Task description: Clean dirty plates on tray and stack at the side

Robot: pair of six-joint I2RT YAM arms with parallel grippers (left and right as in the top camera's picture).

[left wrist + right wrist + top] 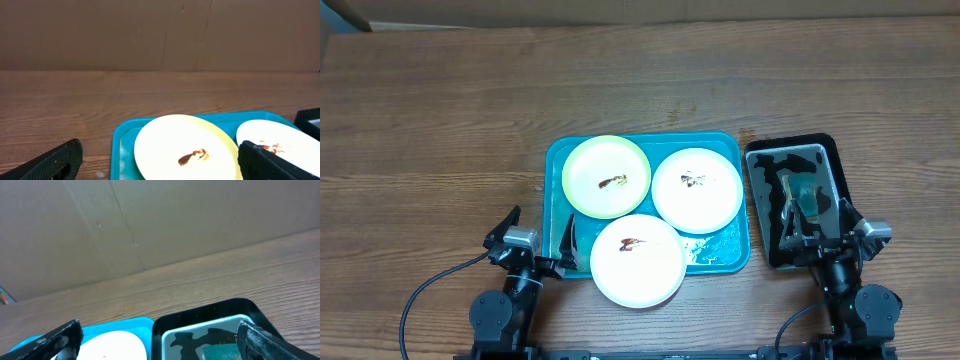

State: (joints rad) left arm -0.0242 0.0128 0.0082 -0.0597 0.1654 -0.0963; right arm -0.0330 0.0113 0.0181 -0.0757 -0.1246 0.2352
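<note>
plates (pixel 696 188) smeared, on tray (pixel 722 256); left gripper (pixel 567 250), right gripper (pixel 812 222) jaws wide, empty. best: right takes sponge (pixel 807 196) squarely, mid-body, before wiping near plate.

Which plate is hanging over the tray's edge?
The front white plate: its near edge juts past the near rim of the tray. The yellow-green plate and the other white plate lie inside it.
</note>
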